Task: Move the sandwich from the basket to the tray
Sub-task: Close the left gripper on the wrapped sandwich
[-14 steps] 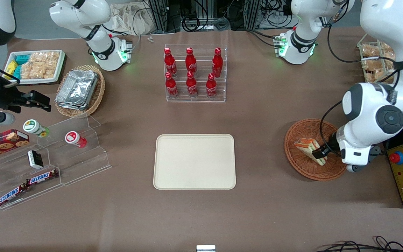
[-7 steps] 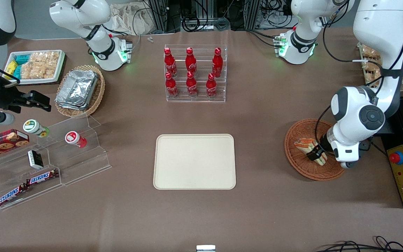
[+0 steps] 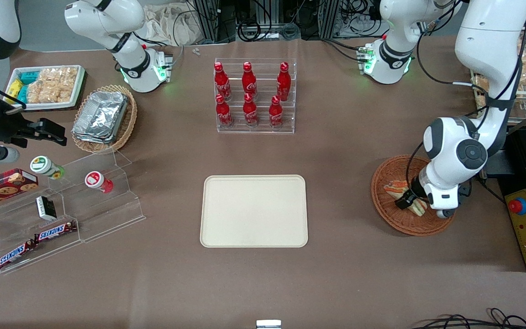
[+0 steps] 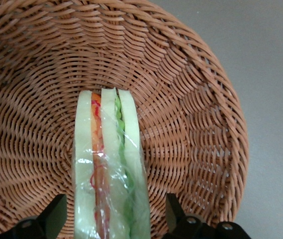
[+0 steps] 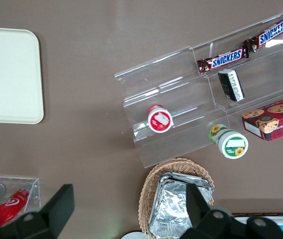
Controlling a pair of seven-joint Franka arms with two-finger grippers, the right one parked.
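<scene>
The sandwich (image 3: 394, 187), a wrapped white-bread wedge with orange-red and green layers, lies in the round brown wicker basket (image 3: 384, 214) toward the working arm's end of the table. My left gripper (image 3: 407, 200) is down in the basket and open. Its black fingers (image 4: 56, 213) straddle the sandwich (image 4: 109, 164), with a small gap on each side. In the left wrist view the gripper (image 4: 115, 211) sits over the wedge's wide end, above the basket weave (image 4: 191, 124). The cream-beige tray (image 3: 254, 211) lies bare at the table's middle.
A yellow control box with a red button (image 3: 525, 224) lies beside the basket. An acrylic rack of red bottles (image 3: 254, 98) stands farther from the camera than the tray. Toward the parked arm's end are an oval basket of foil containers (image 3: 103, 118) and an acrylic snack stand (image 3: 62, 214).
The left arm's wrist has come down into the basket. The gripper has lowered over the sandwich, still open. The sandwich stays in the basket.
</scene>
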